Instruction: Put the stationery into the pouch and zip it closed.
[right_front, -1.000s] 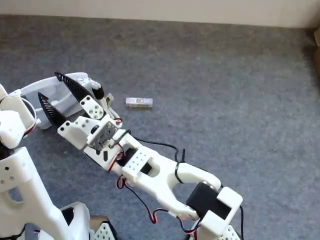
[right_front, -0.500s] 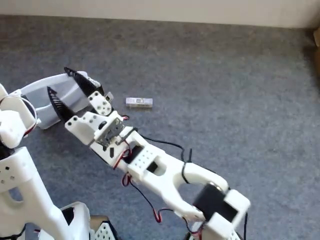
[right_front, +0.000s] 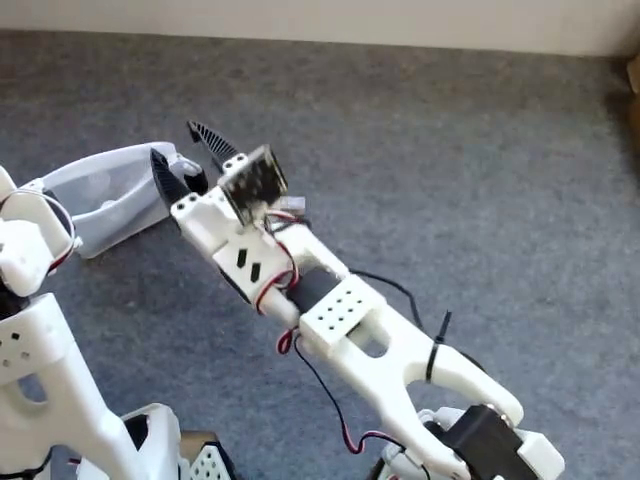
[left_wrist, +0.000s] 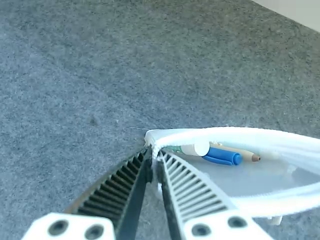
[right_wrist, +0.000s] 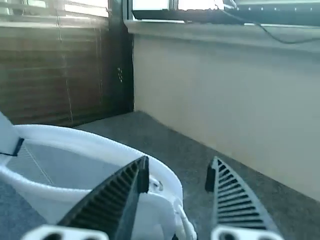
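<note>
A translucent white pouch (right_front: 105, 195) lies open at the left on the grey carpet. In the left wrist view it holds a blue pen (left_wrist: 222, 156), a pencil (left_wrist: 245, 151) and a white stick (left_wrist: 192, 149). My left gripper (left_wrist: 152, 156) is shut on the end of the pouch rim (left_wrist: 225, 134). My right gripper (right_front: 190, 158) stands open at the pouch's other end. One black finger (right_front: 165, 178) is by the pouch mouth and the other is beyond it. In the right wrist view the right gripper (right_wrist: 177, 175) hovers just over the pouch (right_wrist: 75, 150), holding nothing.
The left arm's white body (right_front: 30, 330) fills the lower left corner. The right arm (right_front: 350, 320) crosses the carpet diagonally from the lower right. A pale wall (right_front: 320, 20) runs along the back, and the carpet (right_front: 480, 180) stretches open to the right.
The right arm has swung right and lifted, its wrist turning upward. Its open gripper has shifted from over the pouch to the pouch's end. The wrist now covers the small white item on the carpet.
</note>
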